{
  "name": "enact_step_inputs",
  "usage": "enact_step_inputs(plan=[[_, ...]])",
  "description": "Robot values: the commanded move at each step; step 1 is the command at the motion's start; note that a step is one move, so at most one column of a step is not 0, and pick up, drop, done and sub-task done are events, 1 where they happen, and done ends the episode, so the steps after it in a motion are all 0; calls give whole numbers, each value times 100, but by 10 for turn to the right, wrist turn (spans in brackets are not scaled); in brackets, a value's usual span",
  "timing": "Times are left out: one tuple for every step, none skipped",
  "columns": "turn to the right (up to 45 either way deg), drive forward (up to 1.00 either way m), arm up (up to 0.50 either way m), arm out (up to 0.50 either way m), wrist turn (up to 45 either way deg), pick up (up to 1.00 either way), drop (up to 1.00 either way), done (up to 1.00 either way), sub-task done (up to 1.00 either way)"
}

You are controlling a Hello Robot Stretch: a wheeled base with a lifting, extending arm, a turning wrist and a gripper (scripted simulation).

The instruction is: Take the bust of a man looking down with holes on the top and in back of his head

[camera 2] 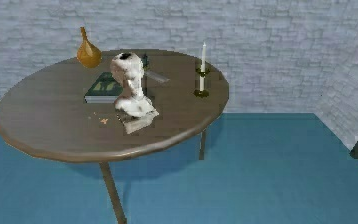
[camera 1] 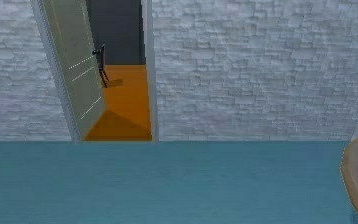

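Observation:
A pale stone-coloured bust [camera 2: 133,92] of a man with a dark hole at the top of its head stands on a round brown wooden table [camera 2: 47,115] in the arm side view, near the table's middle and a little toward its front edge.
On the table also lie a dark green book [camera 2: 103,89], an amber gourd-shaped vase [camera 2: 88,49], a white candle in a dark holder [camera 2: 202,72] and small bits [camera 2: 103,119]. In the forward view a pale door [camera 1: 75,62] stands ajar onto an orange floor [camera 1: 122,105]; a table edge [camera 1: 357,180] shows at the right.

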Motion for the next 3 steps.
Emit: enact_step_inputs(plan=[[0,0,50,0,0,0,0,0,0],[0,0,38,0,0,0,0,0,0],[0,0,0,50,0,0,0,0,0]])
